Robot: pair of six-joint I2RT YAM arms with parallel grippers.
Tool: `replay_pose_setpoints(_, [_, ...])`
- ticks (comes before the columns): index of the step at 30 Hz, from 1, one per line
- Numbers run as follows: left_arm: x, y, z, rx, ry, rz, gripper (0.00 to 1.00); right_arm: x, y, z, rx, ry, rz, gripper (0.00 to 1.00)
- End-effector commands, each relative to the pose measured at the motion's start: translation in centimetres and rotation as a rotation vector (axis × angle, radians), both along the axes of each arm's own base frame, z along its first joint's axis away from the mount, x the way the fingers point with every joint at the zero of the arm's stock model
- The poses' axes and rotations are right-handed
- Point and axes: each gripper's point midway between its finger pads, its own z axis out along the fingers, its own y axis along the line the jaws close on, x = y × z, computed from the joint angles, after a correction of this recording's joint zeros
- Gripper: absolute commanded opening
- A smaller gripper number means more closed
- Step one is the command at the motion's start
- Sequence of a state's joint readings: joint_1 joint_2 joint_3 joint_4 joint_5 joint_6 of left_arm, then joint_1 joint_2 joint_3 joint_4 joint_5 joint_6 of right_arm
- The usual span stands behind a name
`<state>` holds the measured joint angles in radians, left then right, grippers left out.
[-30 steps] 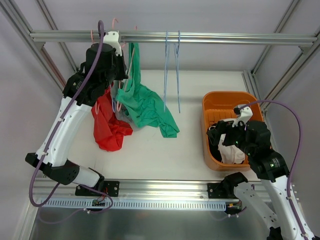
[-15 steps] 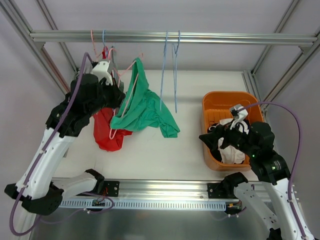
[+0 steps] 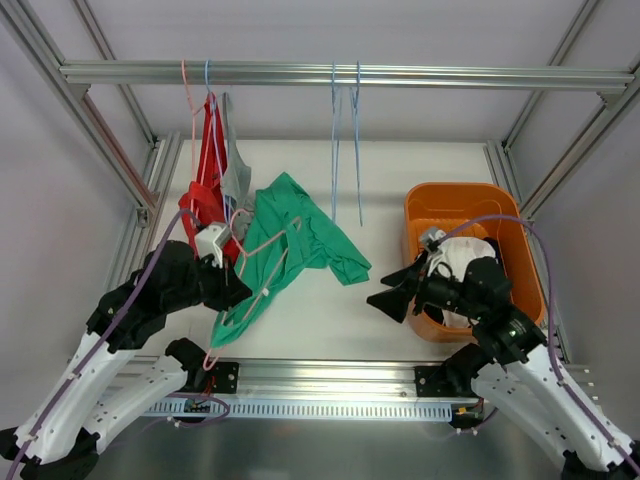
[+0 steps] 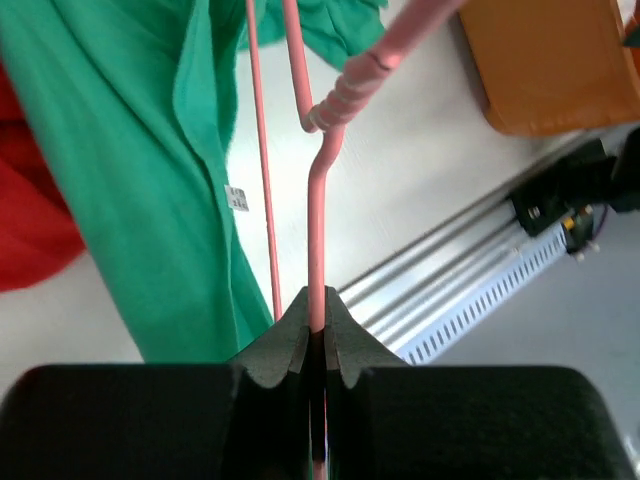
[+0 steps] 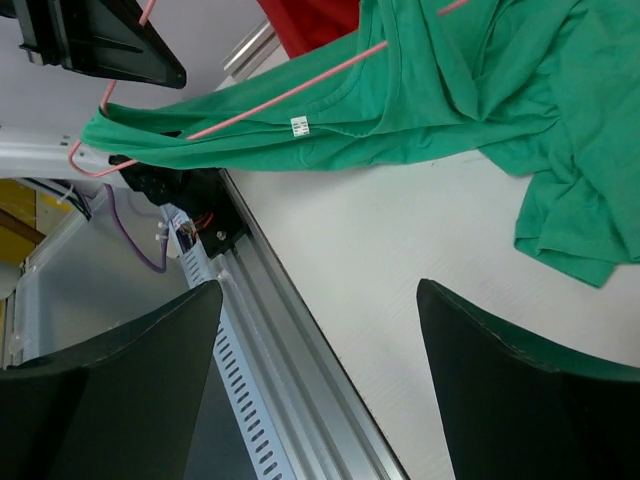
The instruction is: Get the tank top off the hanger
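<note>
The green tank top (image 3: pixel 300 235) hangs on a pink wire hanger (image 3: pixel 262 250), off the rail, and trails down onto the white table. My left gripper (image 3: pixel 234 291) is shut on the hanger's wire near its hook. In the left wrist view the jaws (image 4: pixel 316 310) pinch the pink hanger (image 4: pixel 312 230), with the green top (image 4: pixel 130 150) to the left. My right gripper (image 3: pixel 385 300) is open and empty, to the right of the top's lower end. In the right wrist view (image 5: pixel 318 300) the top (image 5: pixel 450 100) and the hanger (image 5: pixel 290 95) lie ahead of its spread fingers.
A red garment (image 3: pixel 205 170) and a grey one (image 3: pixel 236 180) hang on the rail (image 3: pixel 420 75) at the left. Two bare blue hangers (image 3: pixel 345 140) hang mid-rail. An orange basket (image 3: pixel 425 205) with clothes stands at the right. An aluminium rail (image 3: pixel 320 375) runs along the near edge.
My left arm has taken the pink hanger with the green top off the rail and brought it down and toward me. My right gripper has moved left, away from the basket.
</note>
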<state>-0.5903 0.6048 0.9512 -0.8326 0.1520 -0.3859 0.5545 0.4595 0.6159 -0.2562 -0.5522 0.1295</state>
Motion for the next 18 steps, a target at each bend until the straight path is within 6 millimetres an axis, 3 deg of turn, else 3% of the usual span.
replay_pose_setpoints(1, [-4.3, -2.0, -0.7, -0.127, 0.121, -0.166, 0.00, 0.8, 2.7, 0.2, 0.050, -0.065, 0.000, 0.83])
replay_pose_setpoints(2, [-5.0, -2.3, -0.9, -0.143, 0.138, -0.196, 0.00, 1.1, 3.4, 0.5, 0.066, -0.094, -0.001, 0.83])
replay_pose_setpoints(3, [-5.7, -2.6, -1.5, -0.150, 0.165, -0.229, 0.00, 1.8, 3.8, -0.4, 0.047, -0.099, -0.038, 0.81])
replay_pose_setpoints(4, [-7.0, -3.0, -1.5, -0.180, 0.189, -0.294, 0.00, 0.9, 5.1, -0.8, 0.042, -0.102, -0.006, 0.80])
replay_pose_setpoints(6, [-8.0, -3.3, -1.9, -0.195, 0.226, -0.345, 0.00, 2.5, 6.1, -1.7, 0.014, -0.153, -0.086, 0.79])
replay_pose_setpoints(7, [-8.7, -3.5, -2.6, -0.200, 0.257, -0.376, 0.00, 1.9, 7.0, -2.0, 0.002, -0.167, -0.081, 0.79])
replay_pose_setpoints(10, [-9.5, -3.6, -3.6, -0.198, 0.292, -0.409, 0.00, 3.3, 8.2, -2.4, -0.013, -0.224, -0.170, 0.79])
replay_pose_setpoints(11, [-9.6, -3.5, -3.7, -0.197, 0.290, -0.406, 0.00, 4.2, 8.4, -3.6, -0.062, -0.231, -0.207, 0.79])
replay_pose_setpoints(18, [-10.7, -3.6, -1.6, -0.255, 0.251, -0.459, 0.00, 7.4, 9.3, -5.4, -0.188, -0.316, -0.313, 0.77])
